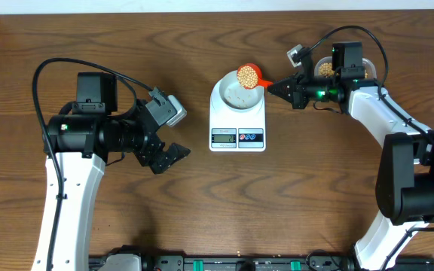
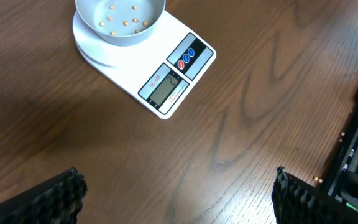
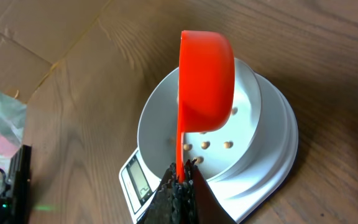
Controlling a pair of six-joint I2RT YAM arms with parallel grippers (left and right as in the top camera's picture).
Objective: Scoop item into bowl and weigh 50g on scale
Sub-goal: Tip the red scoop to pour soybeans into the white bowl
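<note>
Grip comes first: my right hand [image 3: 180, 185] is pressed together on the thin handle [image 3: 180, 134] of the orange scoop [image 3: 207, 78], pinching it at its very end so that the cup reaches well out in front of me and my arm stays off the weighing surface. From above, the scoop is open side up and heaped with beans [image 1: 246, 74], which tells me nothing much has been tipped from it yet. I hold it over the far side of the bowl [image 3: 157, 127], above the rim and not touching it, so that whatever falls should land inside. The bowl sits on the far end of the scale [image 2: 185, 68], and only a few loose beans lie on its bottom, so I judge the target weight to be a long way off. The display [image 2: 165, 89] faces the near edge, away from my scoop, and it reads 2. Behind my right wrist a container [image 1: 325, 68] holds more beans, close enough for refills. My left hand [image 2: 179, 198] is spread wide and holds nothing, hanging over bare table [image 2: 260, 124] well apart from the scale, where it cannot disturb the reading.
</note>
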